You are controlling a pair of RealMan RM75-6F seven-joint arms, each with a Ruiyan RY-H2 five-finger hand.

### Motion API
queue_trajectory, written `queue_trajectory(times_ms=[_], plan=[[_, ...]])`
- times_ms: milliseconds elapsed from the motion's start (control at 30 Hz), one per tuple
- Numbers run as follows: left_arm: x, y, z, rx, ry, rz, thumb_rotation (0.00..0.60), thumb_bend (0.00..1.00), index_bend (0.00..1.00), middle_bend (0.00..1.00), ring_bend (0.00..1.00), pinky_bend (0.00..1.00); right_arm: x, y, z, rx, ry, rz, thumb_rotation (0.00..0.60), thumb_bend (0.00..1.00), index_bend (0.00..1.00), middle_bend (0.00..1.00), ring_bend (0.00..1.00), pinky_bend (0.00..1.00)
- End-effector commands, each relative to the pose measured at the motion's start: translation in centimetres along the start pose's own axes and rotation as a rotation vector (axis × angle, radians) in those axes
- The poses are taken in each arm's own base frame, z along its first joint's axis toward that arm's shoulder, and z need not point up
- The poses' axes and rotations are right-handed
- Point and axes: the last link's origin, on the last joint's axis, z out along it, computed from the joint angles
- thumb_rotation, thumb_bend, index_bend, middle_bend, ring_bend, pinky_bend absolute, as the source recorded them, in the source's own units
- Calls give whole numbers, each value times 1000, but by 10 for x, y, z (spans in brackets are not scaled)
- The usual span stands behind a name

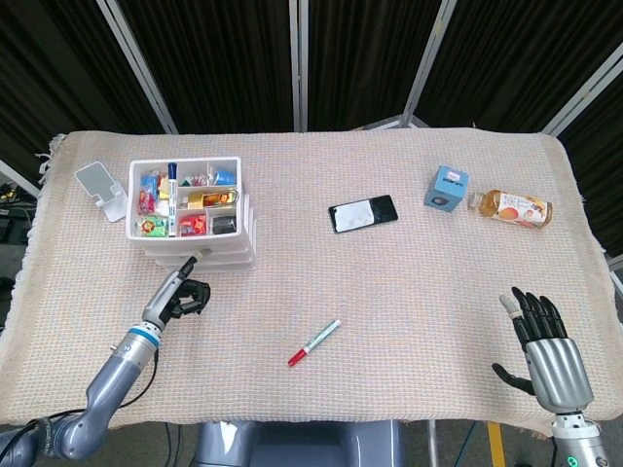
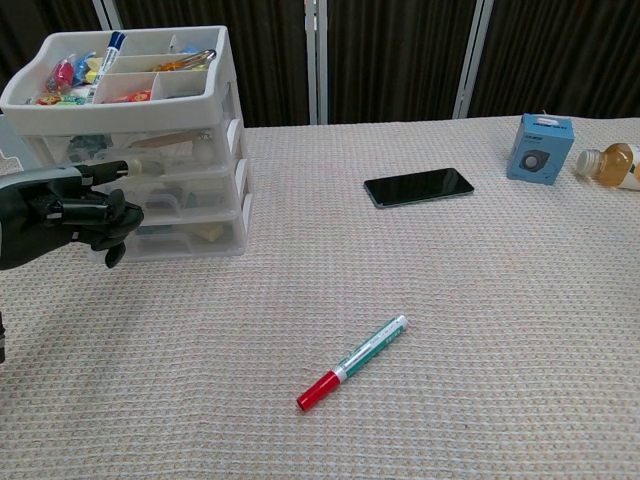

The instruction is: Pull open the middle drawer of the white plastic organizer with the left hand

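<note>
The left hand (image 2: 75, 210) covered part of the organizer (image 2: 150, 150) front, so contact with the middle drawer (image 2: 185, 185) could not be told. The bottle (image 2: 612, 164) was cut off by the chest view's right edge.
</note>
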Motion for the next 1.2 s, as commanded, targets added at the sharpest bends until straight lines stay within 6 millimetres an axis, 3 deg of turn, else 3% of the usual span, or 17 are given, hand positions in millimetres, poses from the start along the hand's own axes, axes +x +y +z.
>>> queue_trajectory(times_ms=[33,500,900,1200], plan=[[-1,0,2,1,-2,0,600,897,68,781,778,649,0,0,0,0,0,1,600,20,0,0,0,0],[-4,-2,4,-4,-17,10,600,897,90,781,778,649,-3,-1,0,1,-8,-8,600,20,0,0,0,0],[-6,-9,-11,-21,-47,39,600,898,92,781,778,649,-4,-1,-1,2,-10,-14,600,20,0,0,0,0],[4,-12,-25,-40,-30,51,600,897,92,781,778,649,-3,-2,-1,2,-5,-12,600,20,0,0,0,0]])
